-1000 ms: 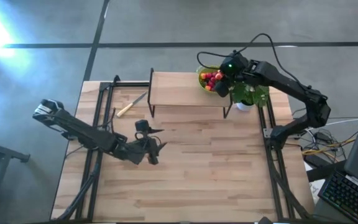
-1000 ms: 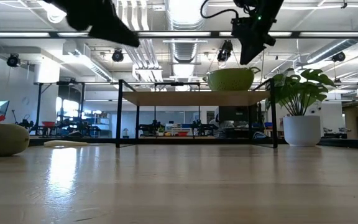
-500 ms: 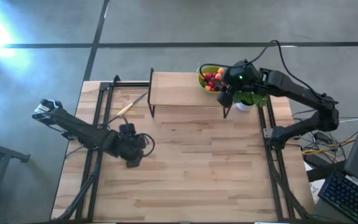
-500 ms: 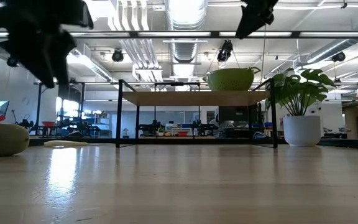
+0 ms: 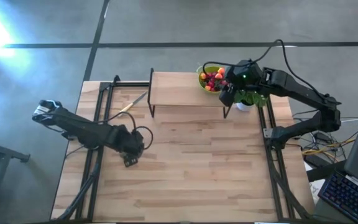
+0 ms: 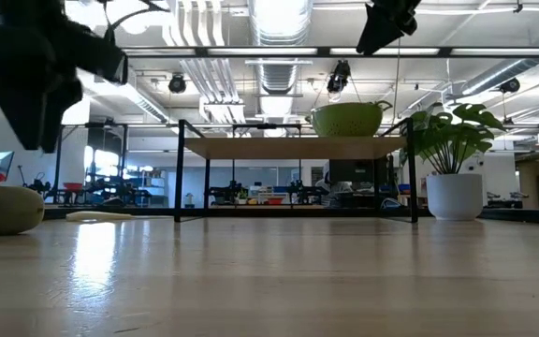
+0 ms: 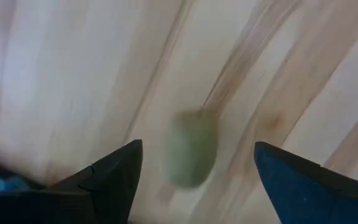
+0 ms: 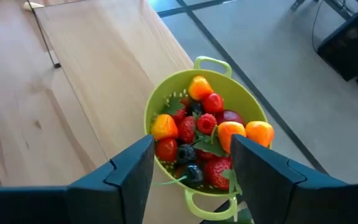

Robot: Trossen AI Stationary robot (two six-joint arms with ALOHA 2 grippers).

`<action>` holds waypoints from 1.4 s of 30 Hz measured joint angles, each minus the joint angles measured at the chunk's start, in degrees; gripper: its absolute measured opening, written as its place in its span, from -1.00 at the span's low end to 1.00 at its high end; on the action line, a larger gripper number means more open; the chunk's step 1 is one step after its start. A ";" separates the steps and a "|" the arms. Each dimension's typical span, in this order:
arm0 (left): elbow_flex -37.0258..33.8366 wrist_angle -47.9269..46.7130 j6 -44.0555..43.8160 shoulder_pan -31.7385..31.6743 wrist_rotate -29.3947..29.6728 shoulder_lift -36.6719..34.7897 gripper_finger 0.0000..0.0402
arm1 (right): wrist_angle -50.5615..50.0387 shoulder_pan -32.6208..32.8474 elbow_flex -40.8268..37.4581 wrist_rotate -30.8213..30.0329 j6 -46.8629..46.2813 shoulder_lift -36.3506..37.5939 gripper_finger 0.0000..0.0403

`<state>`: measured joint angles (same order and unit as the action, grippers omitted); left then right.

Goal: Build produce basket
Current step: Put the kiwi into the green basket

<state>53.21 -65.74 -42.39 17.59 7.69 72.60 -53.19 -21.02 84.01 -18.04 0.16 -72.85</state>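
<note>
Across the wooden table (image 5: 191, 162), a low shelf (image 5: 185, 90) on black legs stands toward the far edge, with a potted plant (image 5: 248, 98) at its right end. On that shelf's right end sits the produce basket (image 8: 199, 140), lime green and piled with red, orange and dark berries (image 8: 194, 134). My right gripper (image 8: 191, 171) hangs above it, fingers apart and holding nothing, the basket lying just ahead between my two fingers as my wrist camera sees it. My left gripper (image 7: 194, 168) is low over the table's left part, fingers spread wide and empty; the brownish-green kiwi (image 7: 191, 148) lies on the wood straight beneath the gap between them. A yellow-handled knife (image 5: 131, 104) rests beside the shelf's left end.
</note>
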 joint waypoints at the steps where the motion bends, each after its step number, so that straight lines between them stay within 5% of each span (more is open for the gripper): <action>1: -0.20 -0.90 -0.68 -0.43 -1.13 0.00 0.57 | -0.01 0.01 0.00 0.02 0.01 -0.03 0.04; 14: -9.74 0.82 1.47 -0.60 -5.40 0.02 0.61 | -0.01 0.02 0.00 0.05 -0.14 -0.05 0.04; 29: -20.69 19.53 5.71 -0.60 -5.86 0.02 0.59 | 0.01 0.00 0.00 0.06 -0.29 -0.07 0.09; 42: -20.99 25.30 5.64 -0.53 -7.11 -1.45 0.06 | 3.90 6.97 -3.70 12.39 -4.26 -0.05 0.09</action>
<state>32.23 -40.44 -36.75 17.06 0.58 71.15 -49.29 -14.05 80.31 -5.65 -4.10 -72.90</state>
